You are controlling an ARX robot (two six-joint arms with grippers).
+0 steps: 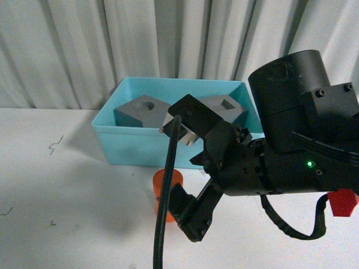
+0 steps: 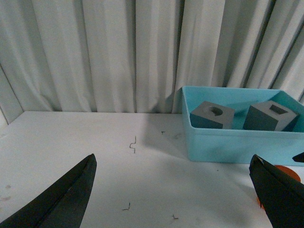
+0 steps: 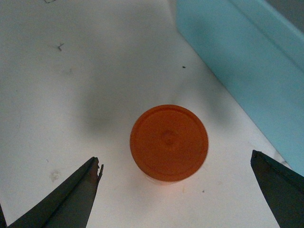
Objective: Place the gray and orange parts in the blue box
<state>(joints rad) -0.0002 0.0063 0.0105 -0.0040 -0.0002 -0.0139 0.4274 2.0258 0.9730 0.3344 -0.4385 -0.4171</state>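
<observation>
Right gripper [image 3: 175,156] hangs spread wide over one orange cylinder [image 3: 169,142], fingers clear of it on both sides. That cylinder stands on the tabletop [image 1: 67,213] just before the blue box [image 1: 134,147], which holds two gray cubes: round-recess cube [image 1: 143,111] and rectangular-recess cube [image 1: 227,105]. Left gripper [image 2: 173,157] gapes wide, holding nothing.

The left cube [image 1: 143,110] and right cube [image 1: 227,106] are being held in the box [image 1: 129,147], the cylinder [image 1: 159,193] on the table [image 1: 67,213] before it.
</observation>
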